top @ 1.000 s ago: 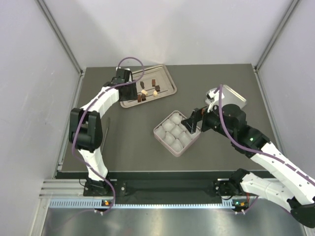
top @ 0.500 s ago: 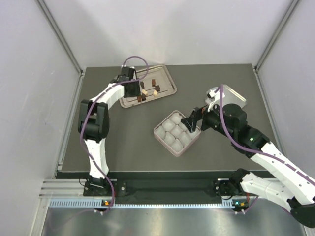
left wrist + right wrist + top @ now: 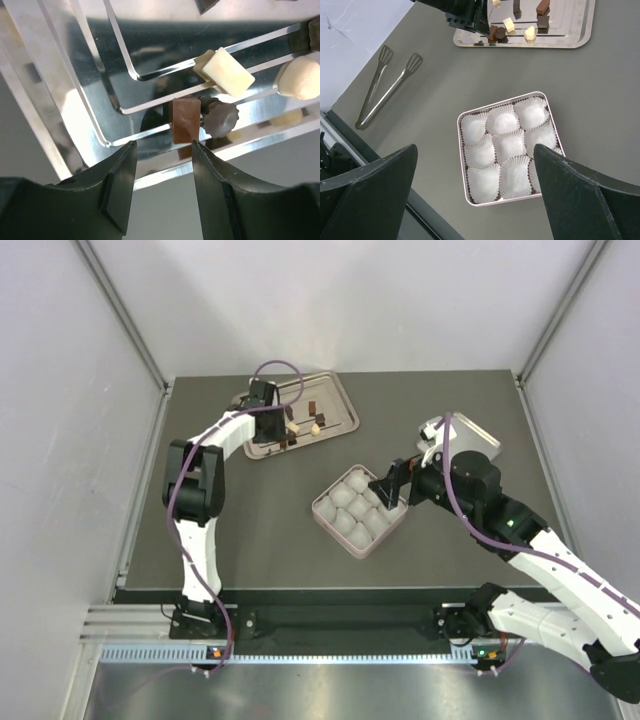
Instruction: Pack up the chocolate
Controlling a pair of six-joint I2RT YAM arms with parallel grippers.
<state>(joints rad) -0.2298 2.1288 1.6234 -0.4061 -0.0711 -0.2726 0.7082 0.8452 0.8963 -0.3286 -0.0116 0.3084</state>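
Left gripper is seen over the near-left part of the silver tray, on the far-left side of the table. Its jaws are parted to a moderate gap and nothing is held between them. The chocolate lies on the tray. A brown block is seen just past the gap between the fingertips, not touched by either one. A dark round piece is touching the block's right side. A cream bar and a rounded cream piece are placed farther right, and more dark pieces are cut off at the frame edge. Right gripper is held above the right edge of the pink box at the table centre, spread wide with nothing in it. Nine white paper cups are set in the box, and no chocolate is seen in them. Metal tongs lie on the table left of the box. A square metal lid is seen far right, partly hidden by the right arm.
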